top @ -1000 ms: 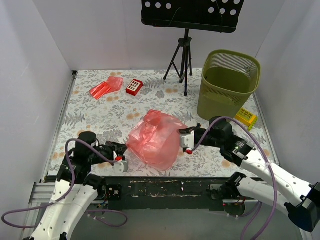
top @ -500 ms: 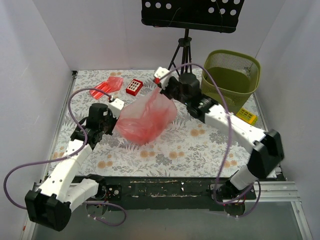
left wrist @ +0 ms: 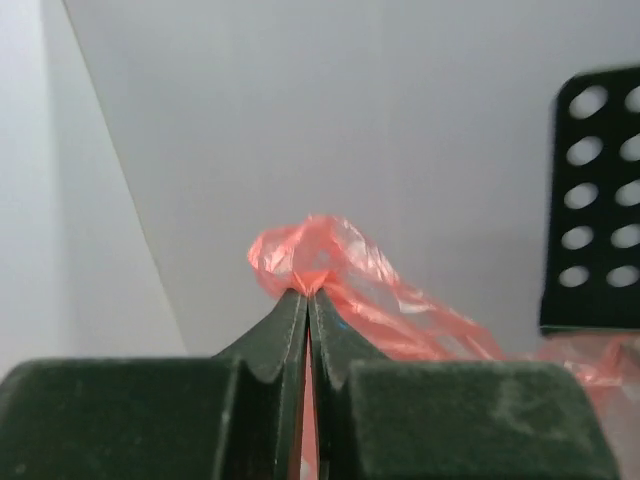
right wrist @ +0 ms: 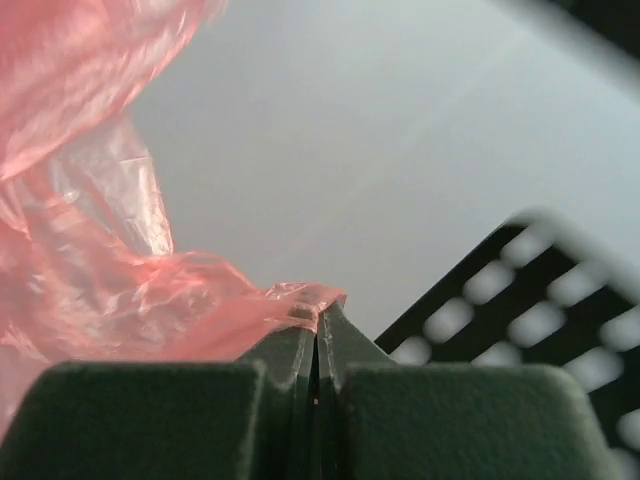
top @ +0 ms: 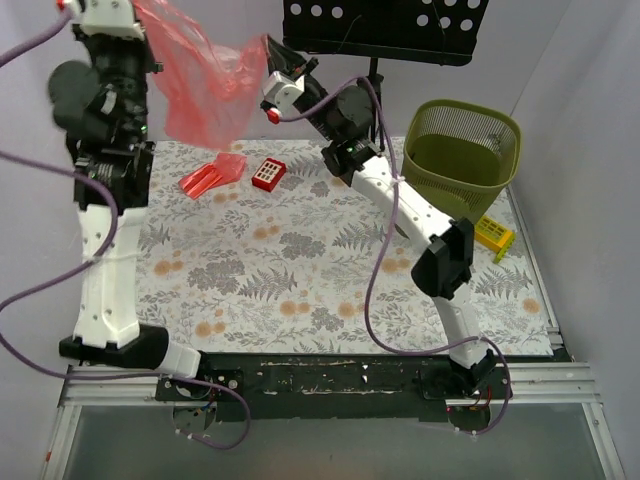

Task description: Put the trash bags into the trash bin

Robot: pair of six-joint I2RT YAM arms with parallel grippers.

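Both arms are holding a thin, glossy, translucent red plastic film trash bag (top: 205, 90) stretched between them, high above the floral-patterned table (top: 300, 290). It is hanging well to the left of the olive-green perforated plastic trash bin (top: 440, 205) standing at the far right. The left gripper (left wrist: 307, 292) is pinching a small bunched tuft of the film, its jaws pressed together on it. The right gripper (right wrist: 317, 310) is clamping another thin edge the same way. Each hold is biting only a sliver of slippery film, so a fast swing toward the bin is likely risking one corner sliding out and the bag dropping onto the table. Pulling the arms further apart is risking a tear. The black perforated music-stand tray (top: 385, 25) is sitting just beside the right gripper, and the loose film could be snagging on it during the carry. Released too low, the billowy bag may be draping over the rim rather than falling in. A second red film bag (top: 212, 176) is lying on the table at the far left, waiting its turn.
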